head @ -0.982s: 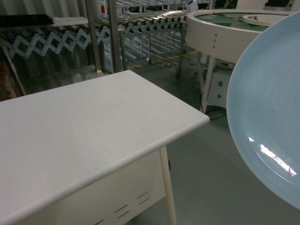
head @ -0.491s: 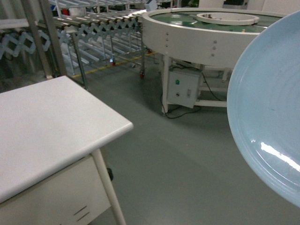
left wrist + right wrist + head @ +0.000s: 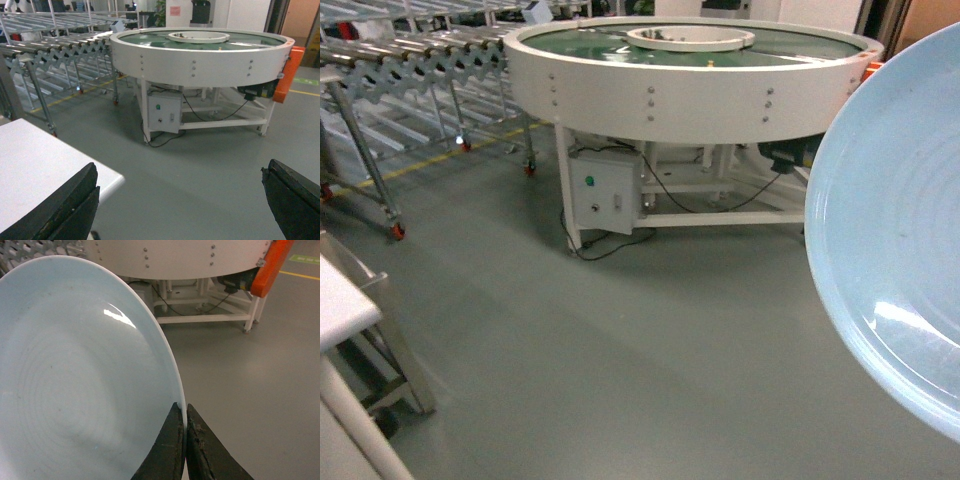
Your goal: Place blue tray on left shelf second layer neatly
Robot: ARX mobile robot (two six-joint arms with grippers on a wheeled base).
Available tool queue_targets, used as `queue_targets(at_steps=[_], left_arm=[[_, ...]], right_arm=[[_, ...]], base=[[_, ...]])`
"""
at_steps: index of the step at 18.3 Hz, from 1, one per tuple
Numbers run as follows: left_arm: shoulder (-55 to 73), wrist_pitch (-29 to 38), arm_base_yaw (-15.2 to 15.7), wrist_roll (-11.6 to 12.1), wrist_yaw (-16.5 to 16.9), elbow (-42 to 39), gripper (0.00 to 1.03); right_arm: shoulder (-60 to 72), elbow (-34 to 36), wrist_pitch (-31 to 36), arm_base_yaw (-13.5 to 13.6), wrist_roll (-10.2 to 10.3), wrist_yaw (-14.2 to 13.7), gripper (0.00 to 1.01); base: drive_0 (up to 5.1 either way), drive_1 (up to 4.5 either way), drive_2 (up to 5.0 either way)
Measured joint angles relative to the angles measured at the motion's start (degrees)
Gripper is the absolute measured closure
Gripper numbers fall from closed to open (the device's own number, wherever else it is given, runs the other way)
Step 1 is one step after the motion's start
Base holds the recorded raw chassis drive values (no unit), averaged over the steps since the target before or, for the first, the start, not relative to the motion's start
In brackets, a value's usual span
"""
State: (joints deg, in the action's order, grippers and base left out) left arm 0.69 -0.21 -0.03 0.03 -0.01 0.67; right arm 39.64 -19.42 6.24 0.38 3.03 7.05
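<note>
Across the far floor, a round white conveyor table [image 3: 690,85] is seen, with a roller conveyor rack [image 3: 410,60] at the left edge. No shelf is visible in any view, so the step in hand is judged to be transit, with the load carried. The blue tray [image 3: 895,230] is held off the floor at the right, tilted on edge, its rim pinched between the pressed-together right gripper [image 3: 185,427]. The left gripper [image 3: 180,200] is spread wide and empty, above a white tabletop corner [image 3: 45,165]. Next move is judged to call for the left shelf being brought into view, then the tray levelled for the second layer.
</note>
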Motion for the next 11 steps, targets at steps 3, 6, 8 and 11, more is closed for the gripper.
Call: queue_targets(at_steps=[3, 6, 8, 11], left_arm=[[0.00, 0.09, 0.00, 0.00, 0.00, 0.00, 0.05], [0.00, -0.04, 0.00, 0.00, -0.02, 0.00, 0.05], [0.00, -0.20, 0.00, -0.02, -0.04, 0.00, 0.05], [0.00, -0.22, 0.00, -0.02, -0.04, 0.00, 0.05]], right_arm=[[0.00, 0.00, -0.17, 0.00, 0.02, 0.00, 0.99], [0.00, 0.00, -0.13, 0.00, 0.00, 0.00, 0.99], [0.00, 0.00, 0.00, 0.00, 0.00, 0.02, 0.99], [0.00, 0.00, -0.04, 0.00, 0.00, 0.02, 0.99]], base=[[3.0, -2.42, -5.5], [3.1, -2.24, -5.4], [3.2, -2.13, -5.3], [3.2, -2.19, -5.4]])
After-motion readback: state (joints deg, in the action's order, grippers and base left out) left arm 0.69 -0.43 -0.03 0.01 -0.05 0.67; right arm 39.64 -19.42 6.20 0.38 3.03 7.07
